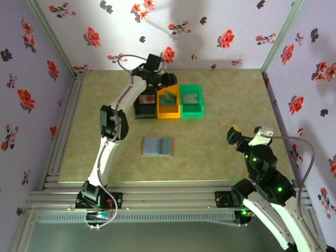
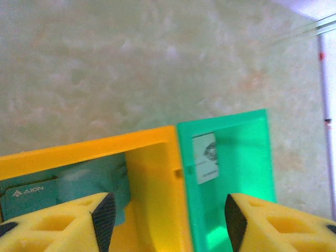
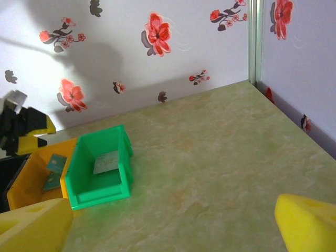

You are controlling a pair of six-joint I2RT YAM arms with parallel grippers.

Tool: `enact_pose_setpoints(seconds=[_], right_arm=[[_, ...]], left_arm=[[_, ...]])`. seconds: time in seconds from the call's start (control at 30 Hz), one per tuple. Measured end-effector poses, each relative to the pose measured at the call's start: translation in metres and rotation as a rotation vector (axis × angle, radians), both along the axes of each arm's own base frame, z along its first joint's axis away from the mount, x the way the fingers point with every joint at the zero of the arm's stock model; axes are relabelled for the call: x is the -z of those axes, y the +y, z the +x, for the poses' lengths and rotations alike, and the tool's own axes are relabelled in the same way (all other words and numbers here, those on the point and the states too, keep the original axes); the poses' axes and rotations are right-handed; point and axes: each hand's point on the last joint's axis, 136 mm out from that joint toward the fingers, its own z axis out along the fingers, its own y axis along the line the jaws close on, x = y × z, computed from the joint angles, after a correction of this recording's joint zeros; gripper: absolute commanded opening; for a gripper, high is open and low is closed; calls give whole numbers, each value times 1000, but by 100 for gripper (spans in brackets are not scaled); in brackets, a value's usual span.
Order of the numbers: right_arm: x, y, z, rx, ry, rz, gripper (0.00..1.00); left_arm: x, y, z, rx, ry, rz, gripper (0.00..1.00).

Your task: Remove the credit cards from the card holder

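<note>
At the back of the table (image 1: 220, 105), the left gripper (image 2: 169, 223) is hanging open over the bins.
Its jaws are standing apart with nothing between them, above where the orange bin (image 2: 152, 178) and the green bin (image 2: 247, 157) are touching. A teal card (image 2: 31, 198) is lying in the orange one and a pale card (image 2: 206, 157) in the green one. The card holder (image 1: 157, 146) is lying open mid-table, well apart from them. The right gripper (image 3: 173, 226) is hovering wide open on the right.

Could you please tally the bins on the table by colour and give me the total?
Black bin: 1
Orange bin: 1
Green bin: 1
Total: 3
</note>
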Motion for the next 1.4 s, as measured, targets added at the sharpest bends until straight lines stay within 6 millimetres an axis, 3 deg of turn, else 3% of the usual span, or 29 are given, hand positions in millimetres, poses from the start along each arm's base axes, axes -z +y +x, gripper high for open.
enact_pose_setpoints(seconds=[0.23, 0.37, 0.47, 0.57, 0.7, 0.83, 0.97, 1.4], right_arm=[[0, 2, 1, -8, 0, 3, 99], [1, 8, 2, -41, 3, 4, 99], [4, 17, 3, -87, 19, 6, 99], [6, 30, 5, -152, 26, 21, 99], [14, 59, 6, -299, 63, 43, 99], [32, 88, 9, -423, 154, 43, 98], [47, 106, 10, -505, 231, 42, 96], [74, 141, 17, -612, 385, 76, 86]], left_arm=[[-86, 10, -12, 13, -153, -29, 67], [-118, 25, -41, 20, -219, 30, 69], [-125, 36, -77, 21, -246, 74, 71], [-114, 47, -117, 18, -248, 94, 75], [-69, 66, -162, -12, -192, 114, 76], [-16, 89, -189, -65, -90, 148, 77], [21, 106, -213, -114, 3, 164, 77], [74, 152, -275, -212, 153, 211, 78]])
